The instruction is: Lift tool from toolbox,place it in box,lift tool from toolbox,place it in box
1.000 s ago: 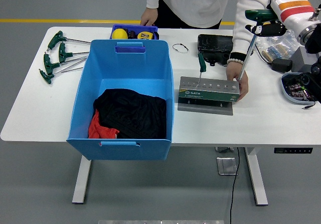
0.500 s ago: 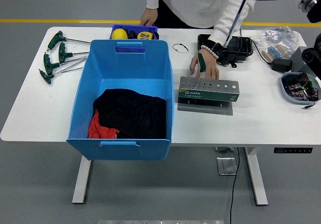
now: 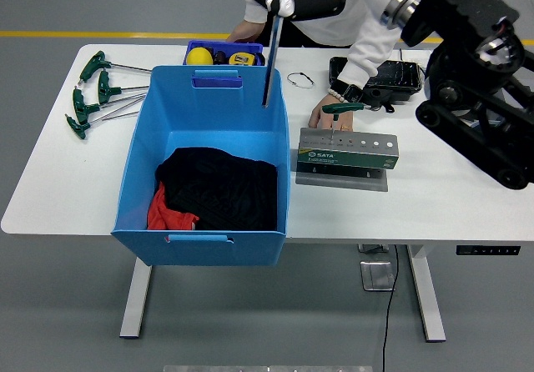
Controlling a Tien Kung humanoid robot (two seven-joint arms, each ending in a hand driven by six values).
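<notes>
My right hand (image 3: 309, 1) is shut on the handle of a T-handle hex key (image 3: 271, 55). I hold it high at the top centre. Its long shaft hangs down with the tip just over the far right rim of the blue box (image 3: 133, 163). The grey SATA tool stand (image 3: 348, 151) sits right of the box. One green T-handle tool (image 3: 343, 108) stands in its left end. A person's hand (image 3: 324, 120) rests at that tool behind the stand. My left hand is out of view.
Black cloth (image 3: 219, 188) and red cloth (image 3: 167, 213) lie in the box. Several green T-handle tools (image 3: 96, 93) lie at the table's left. A small blue tray (image 3: 224, 53) and a black case (image 3: 375, 76) sit at the back. My right arm (image 3: 476, 80) spans the table's right side.
My right arm swung left from the table's right end, carrying the hex key over the blue box. The person's hand moved from the stand's right end to the tool at its left.
</notes>
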